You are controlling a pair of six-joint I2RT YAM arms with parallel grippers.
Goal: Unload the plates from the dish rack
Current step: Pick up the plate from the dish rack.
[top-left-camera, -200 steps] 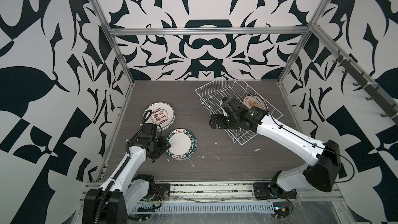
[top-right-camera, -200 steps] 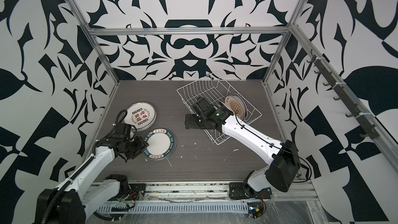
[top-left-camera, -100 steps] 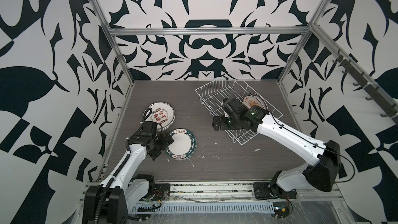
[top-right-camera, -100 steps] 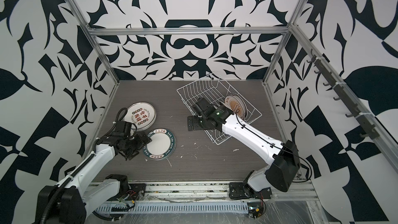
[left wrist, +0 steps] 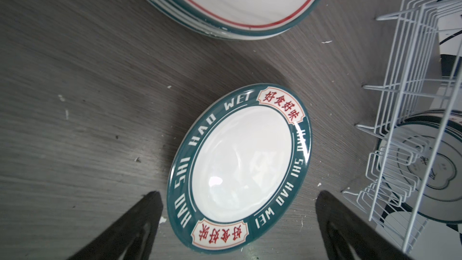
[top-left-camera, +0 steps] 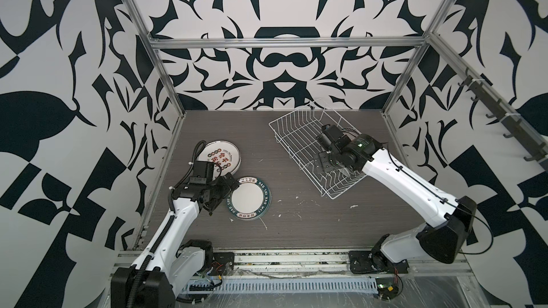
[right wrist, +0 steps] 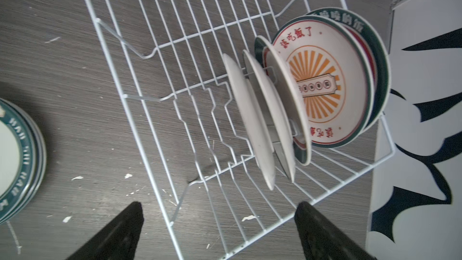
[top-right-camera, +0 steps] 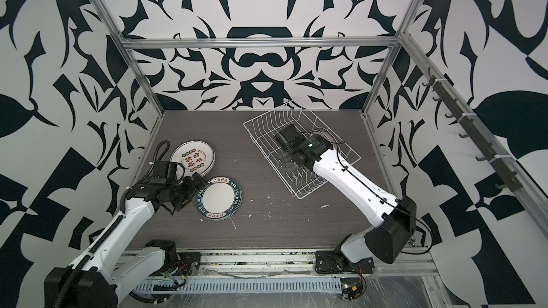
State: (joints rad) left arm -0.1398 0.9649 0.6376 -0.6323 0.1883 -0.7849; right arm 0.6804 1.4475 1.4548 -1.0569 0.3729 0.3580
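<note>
Plates (right wrist: 250, 121) of round white ceramic, at least five, stood on edge and packed close at one end of the rectangular white wire dish rack (top-left-camera: 296, 134). Among them were one with an orange sunburst print (right wrist: 322, 86) and a dark-green-rimmed one behind it. The rest of the rack's slots were bare.

Two piles lay flat on the dark grey wood-grain table (top-left-camera: 311, 232), well apart from the rack. One was topped by a white plate with red-brown characters (top-left-camera: 221, 158). The other, just beside it, was topped by a white plate with a broad dark green lettered rim (top-left-camera: 250, 198). Stacked edges showed in the wrist views, but how many plates each pile held could not be told.

The left gripper (left wrist: 238, 193) hung low over the near edge of the green-rimmed pile, its jaws spread wide to either side of the rim and holding nothing. The right gripper (right wrist: 220, 205) was above the rack's bare slots, its jaws likewise wide apart and empty, pointed toward the standing plates.

By my judgement roughly half the job was done. The plates left in the rack had yet to be lifted out and laid on the piles.
</note>
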